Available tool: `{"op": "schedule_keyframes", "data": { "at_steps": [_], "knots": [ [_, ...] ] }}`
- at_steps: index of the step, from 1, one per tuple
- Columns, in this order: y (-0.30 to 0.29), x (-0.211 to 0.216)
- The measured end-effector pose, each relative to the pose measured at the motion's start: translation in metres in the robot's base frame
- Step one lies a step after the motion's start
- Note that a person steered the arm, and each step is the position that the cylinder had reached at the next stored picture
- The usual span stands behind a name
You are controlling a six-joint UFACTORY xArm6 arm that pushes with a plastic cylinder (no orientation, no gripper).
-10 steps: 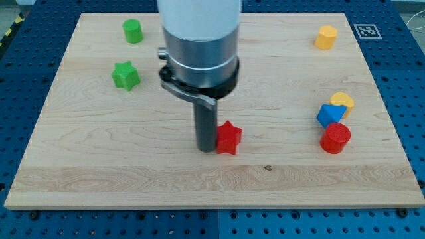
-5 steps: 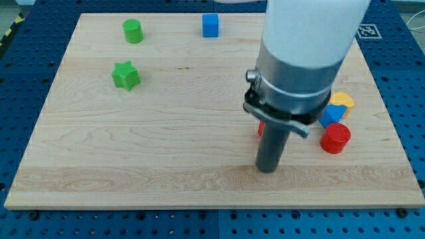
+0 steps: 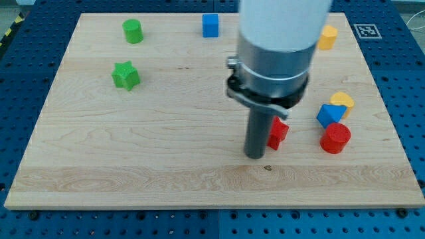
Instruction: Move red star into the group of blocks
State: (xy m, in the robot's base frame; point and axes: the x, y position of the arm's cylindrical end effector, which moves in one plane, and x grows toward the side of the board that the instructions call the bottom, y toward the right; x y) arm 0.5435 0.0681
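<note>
Red star [image 3: 279, 132] is seen near the middle-right of the wooden board [image 3: 166, 166], partly hidden behind the dark rod. My tip [image 3: 255, 155] is set just at the star's left, seemingly touching it; no pincer is fitted, so none can be reported. To the right, apart from the star, a red cylinder [image 3: 335, 138], blue block [image 3: 329, 115] and yellow block [image 3: 342, 100] are grouped. A green star [image 3: 125, 75], green cylinder [image 3: 133, 30], blue cube [image 3: 210, 25] and second yellow block [image 3: 326, 36] lie elsewhere.

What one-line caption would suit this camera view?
My tip sits just left of the red star, short of the blue, yellow and red group.
</note>
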Motion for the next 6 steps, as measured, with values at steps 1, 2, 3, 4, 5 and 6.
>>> {"op": "schedule_keyframes", "data": {
  "at_steps": [1, 2, 3, 4, 5, 6],
  "knots": [
    [0.004, -0.010],
    [0.004, -0.012],
    [-0.010, -0.013],
    [-0.014, -0.025],
    [-0.014, -0.043],
    [0.021, -0.035]
  ]
}}
